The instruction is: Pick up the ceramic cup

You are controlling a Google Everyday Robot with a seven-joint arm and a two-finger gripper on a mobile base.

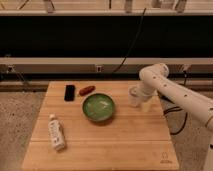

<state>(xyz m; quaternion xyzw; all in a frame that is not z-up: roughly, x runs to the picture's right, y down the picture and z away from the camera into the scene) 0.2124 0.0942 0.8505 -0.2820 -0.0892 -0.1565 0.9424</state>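
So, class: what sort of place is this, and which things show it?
Probably a robotics lab: a wooden table on speckled floor, cables along the back wall, and the gripper at the ceramic cup.

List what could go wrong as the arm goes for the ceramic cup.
1. The gripper is right beside the ceramic cup. The cup is small and light-looking, so an off-centre close could tip it or knock it over on the table.
2. The green bowl sits just left of the cup, so a sideways nudge could slide the cup into it.
3. The arm hides part of the cup, making the grasp hard to confirm.
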